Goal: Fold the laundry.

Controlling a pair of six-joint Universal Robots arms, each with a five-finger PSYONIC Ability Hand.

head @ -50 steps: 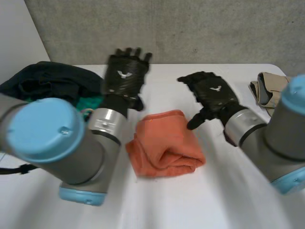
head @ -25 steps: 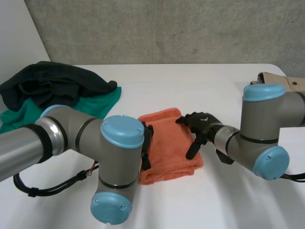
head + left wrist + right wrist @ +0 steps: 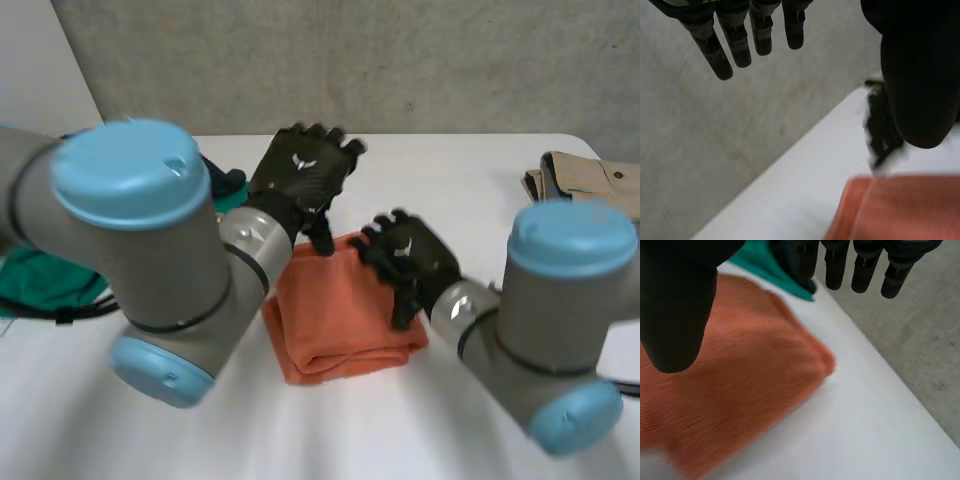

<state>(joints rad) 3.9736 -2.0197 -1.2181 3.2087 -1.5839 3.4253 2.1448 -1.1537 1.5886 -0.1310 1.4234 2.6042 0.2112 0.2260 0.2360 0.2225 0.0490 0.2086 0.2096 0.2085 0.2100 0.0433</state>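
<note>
The folded orange towel [image 3: 335,318] lies in the middle of the white bench [image 3: 450,165], between the two arms. The left robot hand [image 3: 300,178] hangs over the towel's far edge with its fingers [image 3: 735,42] straight and spread apart from the thumb, holding nothing. The right robot hand [image 3: 408,258] is over the towel's right side, its fingers [image 3: 865,265] also apart and empty, with a green cloth [image 3: 35,280] off to the left and a beige garment [image 3: 590,185] at the far right.
</note>
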